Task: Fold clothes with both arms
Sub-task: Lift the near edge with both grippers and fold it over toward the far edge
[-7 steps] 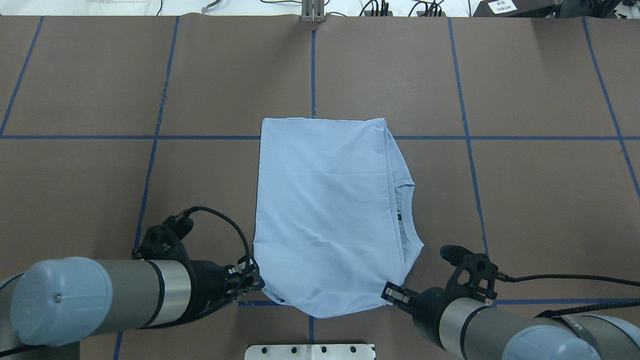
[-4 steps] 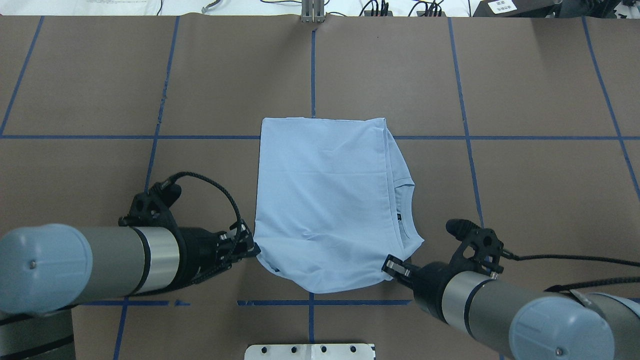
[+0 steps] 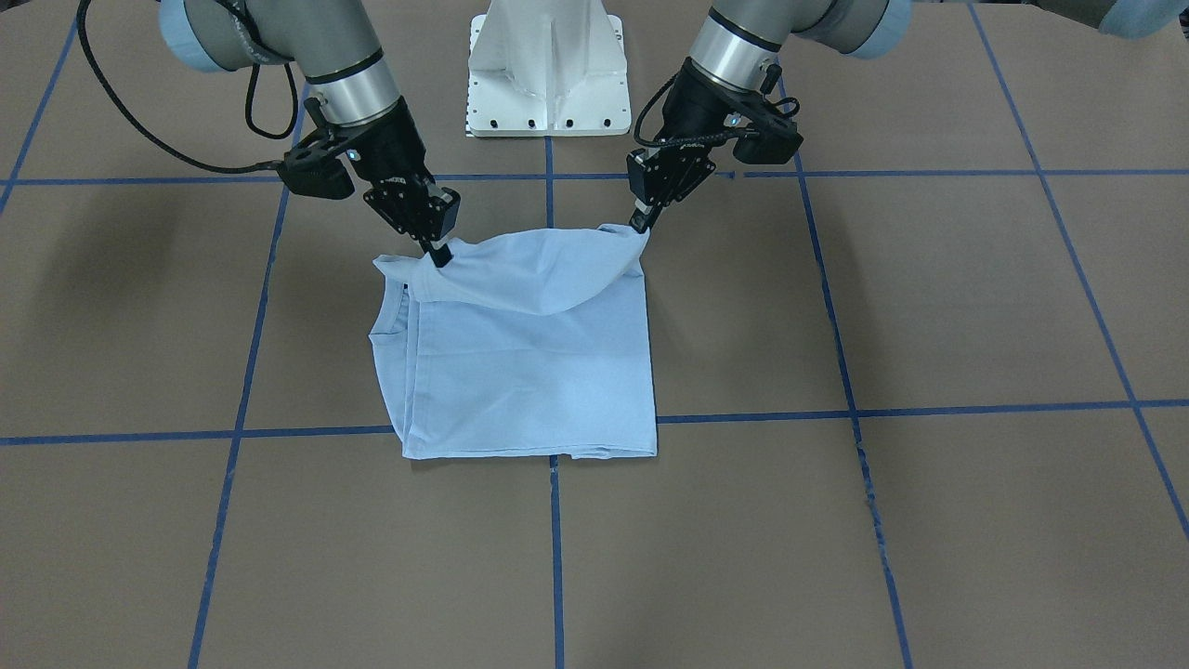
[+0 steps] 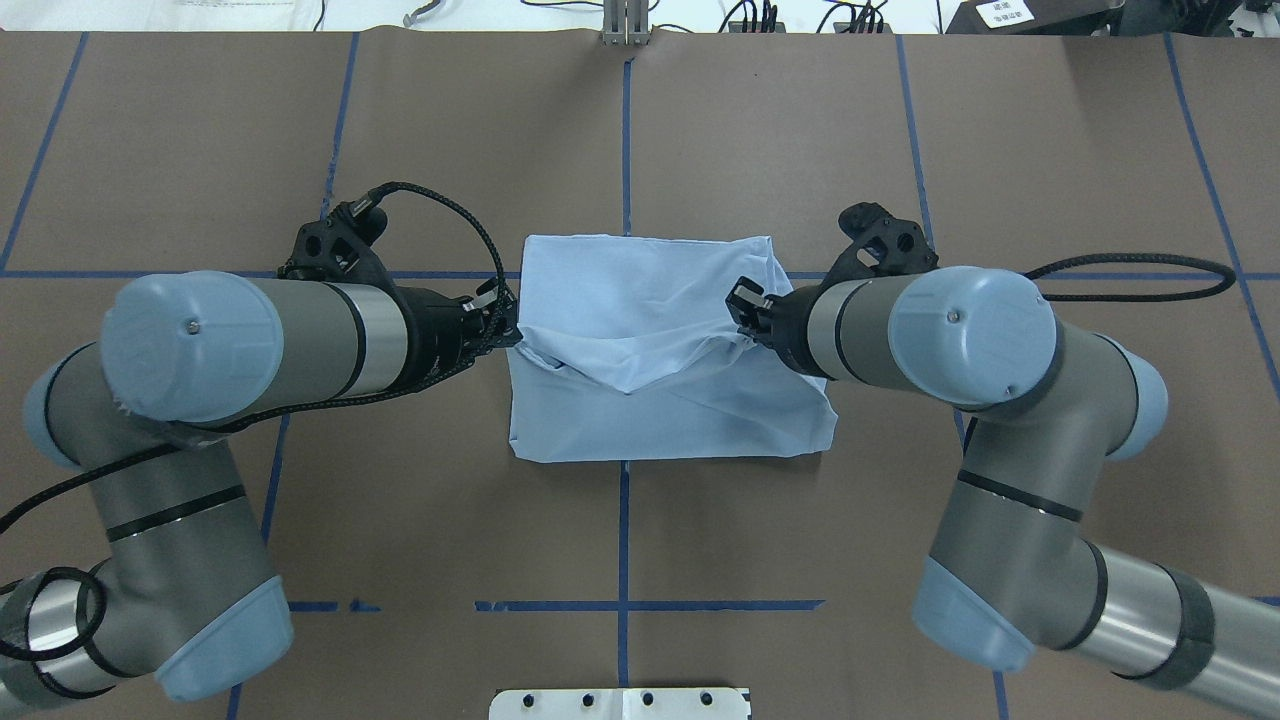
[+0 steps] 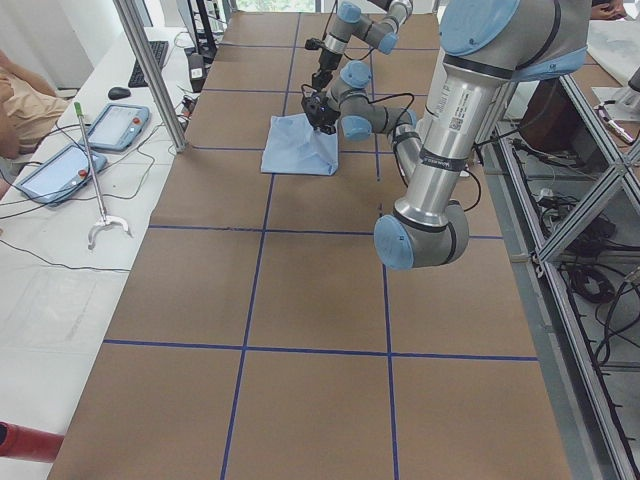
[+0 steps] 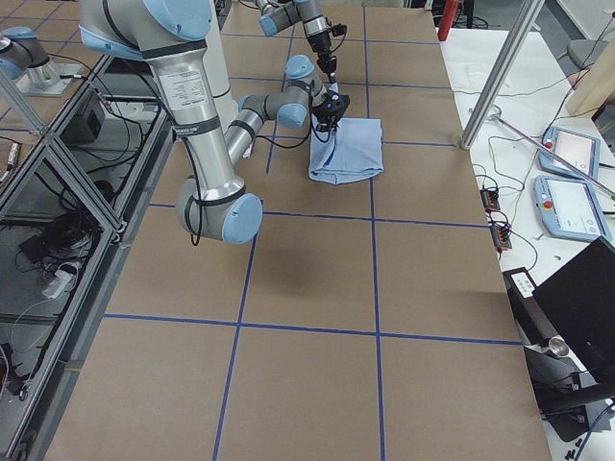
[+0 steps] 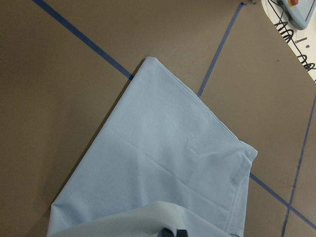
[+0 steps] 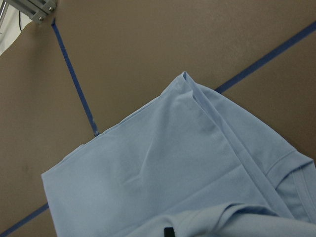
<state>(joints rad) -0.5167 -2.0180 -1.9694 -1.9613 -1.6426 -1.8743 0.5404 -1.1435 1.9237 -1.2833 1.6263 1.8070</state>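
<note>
Standing by the brown table point(image 4: 200, 150) with its grid of blue tape lines point(image 4: 930, 150), you see the left arm point(image 4: 300, 340) and the right arm point(image 4: 960, 330) reach in from either side, both bent toward the middle. Between them lies the light blue T-shirt point(image 4: 670, 420), already narrowed to a rectangle, at the table's centre near where two tape lines cross. Its edge nearest the robot is lifted off the table and hangs over the lower layer. The left gripper point(image 4: 508, 330) pinches one raised corner and the right gripper point(image 4: 748, 312) the other, each with its fingers pressed together on the cloth. The front-facing view shows both corners drawn up into small peaks. Between the two grips the cloth sags in a soft V.

To my eye this is the half fold, meant to bring the near edge onto the far edge point(image 4: 645, 240). Doing it well looks like a matter of moving both grippers at one pace and one height, a touch wider apart so the sag pulls out. Then they should lower until the held corners sit on the far corners. The shirt's side toward the right arm bulges past the stack, so that corner wants the more careful aim. Letting go should wait until cloth rests on cloth; dropped early, it would likely wrinkle.
</note>
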